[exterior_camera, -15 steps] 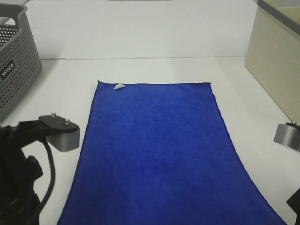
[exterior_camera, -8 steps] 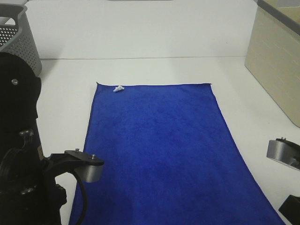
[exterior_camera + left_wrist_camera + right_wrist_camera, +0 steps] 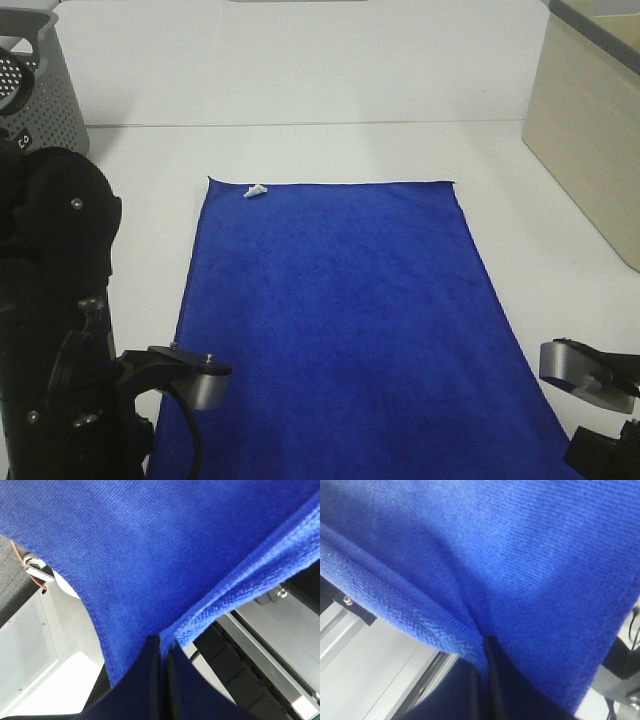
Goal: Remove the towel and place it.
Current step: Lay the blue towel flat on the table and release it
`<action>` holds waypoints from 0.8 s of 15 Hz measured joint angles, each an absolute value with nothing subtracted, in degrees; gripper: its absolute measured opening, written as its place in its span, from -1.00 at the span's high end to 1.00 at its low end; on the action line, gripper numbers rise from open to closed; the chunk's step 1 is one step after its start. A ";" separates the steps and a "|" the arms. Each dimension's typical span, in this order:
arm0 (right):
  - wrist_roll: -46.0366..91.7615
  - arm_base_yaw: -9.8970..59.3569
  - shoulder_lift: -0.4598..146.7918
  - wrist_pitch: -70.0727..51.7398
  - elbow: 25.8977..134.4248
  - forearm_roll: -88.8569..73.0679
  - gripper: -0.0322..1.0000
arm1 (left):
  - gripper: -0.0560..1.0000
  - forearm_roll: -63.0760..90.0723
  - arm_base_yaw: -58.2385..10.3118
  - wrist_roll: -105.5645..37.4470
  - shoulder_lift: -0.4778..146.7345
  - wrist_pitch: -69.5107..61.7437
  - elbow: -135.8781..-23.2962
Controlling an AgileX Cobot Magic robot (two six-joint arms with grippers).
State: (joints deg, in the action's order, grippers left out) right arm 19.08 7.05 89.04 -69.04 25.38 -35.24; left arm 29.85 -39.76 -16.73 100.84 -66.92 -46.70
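Blue towel (image 3: 340,320) lies between grey basket (image 3: 60,100) and, seemingly, beige cabinet (image 3: 590,130)

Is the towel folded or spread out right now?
Spread: the towel lies in one flat layer on the table; only its near edge bunches where the left tool and right tool pinch it.

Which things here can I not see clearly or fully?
High view: near edge of towel cut off at the bottom; basket cut off at left, partly behind left arm; white tag too small to read.
Wrist views: left gripper and right gripper tips buried in towel folds.
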 joint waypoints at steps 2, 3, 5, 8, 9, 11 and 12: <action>19.08 7.05 92.25 -69.04 25.44 -34.61 0.91 | 0.89 29.62 -39.76 -16.73 103.36 -67.44 -48.70; 19.08 7.05 93.33 -69.04 25.44 -34.32 0.91 | 0.89 29.39 -39.76 -16.73 104.62 -67.55 -49.56; 19.08 7.05 94.31 -68.98 25.38 -34.26 0.91 | 0.89 29.22 -39.76 -16.79 106.80 -68.01 -50.71; 19.02 7.05 94.37 -68.98 25.21 -34.26 0.89 | 0.89 29.11 -39.76 -16.84 107.54 -68.12 -50.94; 19.02 7.05 94.37 -68.98 25.21 -34.26 0.86 | 0.89 29.11 -39.76 -16.84 107.54 -68.18 -50.94; 18.79 6.93 94.37 -68.98 25.21 -33.80 0.66 | 0.79 28.99 -39.76 -16.84 107.54 -68.41 -50.94; 18.39 6.93 94.37 -68.98 25.15 -33.46 0.54 | 0.69 28.99 -39.76 -16.84 107.54 -68.58 -50.94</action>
State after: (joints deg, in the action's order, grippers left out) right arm 18.39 6.93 94.37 -68.98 25.15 -33.46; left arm 28.99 -39.76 -16.84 107.54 -68.58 -50.94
